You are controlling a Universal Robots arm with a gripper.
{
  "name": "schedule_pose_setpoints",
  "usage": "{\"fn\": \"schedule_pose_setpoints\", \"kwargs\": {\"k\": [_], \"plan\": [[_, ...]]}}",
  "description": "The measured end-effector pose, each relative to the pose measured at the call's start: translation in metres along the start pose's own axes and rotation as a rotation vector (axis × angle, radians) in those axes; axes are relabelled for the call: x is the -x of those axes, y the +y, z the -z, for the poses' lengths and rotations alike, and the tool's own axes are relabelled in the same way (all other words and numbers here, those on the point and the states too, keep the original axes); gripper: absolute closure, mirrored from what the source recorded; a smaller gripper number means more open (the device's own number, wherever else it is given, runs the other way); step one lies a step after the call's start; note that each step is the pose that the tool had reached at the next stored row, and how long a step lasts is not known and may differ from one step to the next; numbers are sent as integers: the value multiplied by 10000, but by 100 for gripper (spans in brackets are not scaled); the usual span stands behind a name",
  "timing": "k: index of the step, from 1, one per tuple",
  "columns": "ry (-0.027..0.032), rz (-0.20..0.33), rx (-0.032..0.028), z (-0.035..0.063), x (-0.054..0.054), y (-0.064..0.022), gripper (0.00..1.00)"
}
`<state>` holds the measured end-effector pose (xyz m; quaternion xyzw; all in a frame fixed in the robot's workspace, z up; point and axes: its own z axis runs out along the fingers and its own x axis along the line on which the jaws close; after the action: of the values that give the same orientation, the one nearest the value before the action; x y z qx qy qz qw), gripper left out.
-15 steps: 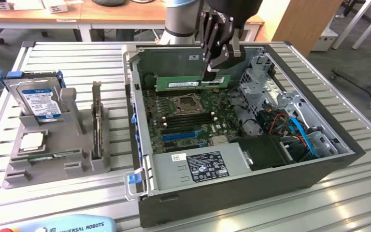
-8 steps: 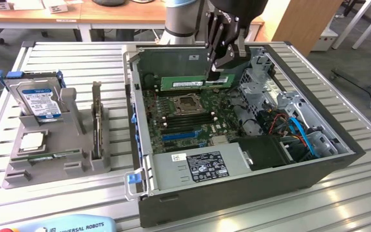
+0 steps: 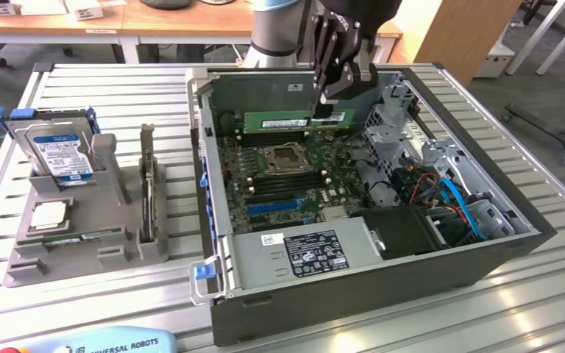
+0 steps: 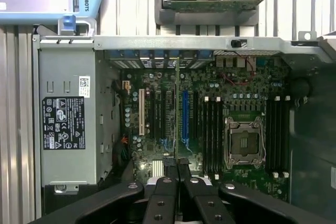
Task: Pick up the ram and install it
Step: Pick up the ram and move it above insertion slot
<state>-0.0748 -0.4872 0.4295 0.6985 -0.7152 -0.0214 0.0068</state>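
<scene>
Green and thin, the ram (image 3: 277, 120) hangs pinched in your gripper (image 3: 323, 110), jaws narrowed on its edge, above the motherboard (image 3: 307, 193) inside the open computer case (image 3: 361, 294), so pickup looks done and the stick is not yet seated in a slot.

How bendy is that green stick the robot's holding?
Probably stiff: the ram juts straight out from the gripper without drooping. Likely light, since a pinch near one end holds it level. Probably fragile too: it looks like a thin board.
</scene>
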Motion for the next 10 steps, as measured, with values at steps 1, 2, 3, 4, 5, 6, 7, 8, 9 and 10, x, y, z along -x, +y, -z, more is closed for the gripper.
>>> {"fn": "schedule_pose_setpoints", "kwargs": {"k": [1, 2, 3, 4, 5, 6, 7, 8, 9, 10], "plan": [[0, 0, 0, -1, 22, 0, 89], [0, -1, 0, -2, 43, 1, 89], [2, 0, 1, -3, 64, 1, 89], [2, 0, 1, -4, 86, 1, 89], [1, 1, 1, -5, 105, 1, 89], [1, 1, 0, -6, 121, 0, 89], [1, 0, 1, -7, 136, 0, 89], [2, 0, 0, -8, 151, -3, 89], [1, 2, 0, -9, 165, -9, 89], [2, 2, 1, -9, 183, -15, 89]]}}
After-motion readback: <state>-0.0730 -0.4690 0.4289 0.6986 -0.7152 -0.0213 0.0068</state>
